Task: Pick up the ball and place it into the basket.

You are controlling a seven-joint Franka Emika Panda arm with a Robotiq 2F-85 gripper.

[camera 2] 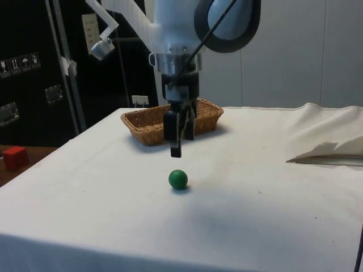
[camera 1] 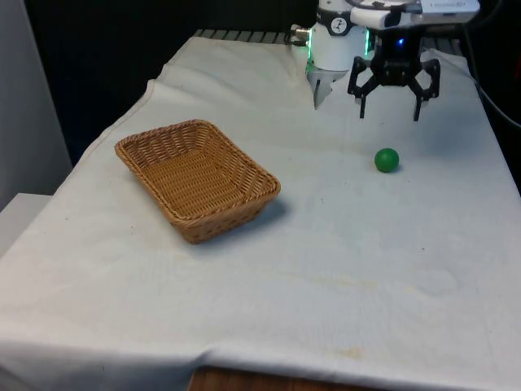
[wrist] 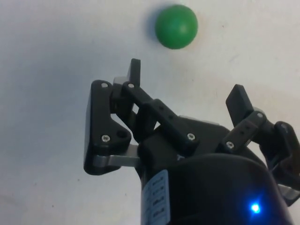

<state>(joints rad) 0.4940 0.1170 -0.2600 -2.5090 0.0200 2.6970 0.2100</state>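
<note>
A small green ball lies on the white cloth at the front view's right, also seen in the side view as the ball and from the wrist as the ball. My black gripper hangs open above the cloth, a little behind the ball toward the robot, with nothing between its fingers. From the side, the gripper hovers above the ball. In the wrist view the gripper is spread wide and the ball lies just past the fingertips. A brown wicker basket stands at the front view's left, also visible as the basket.
The white cloth covers the table and is folded up at one edge. A red block sits on a lower surface beside the table. Open cloth lies between the ball and the basket.
</note>
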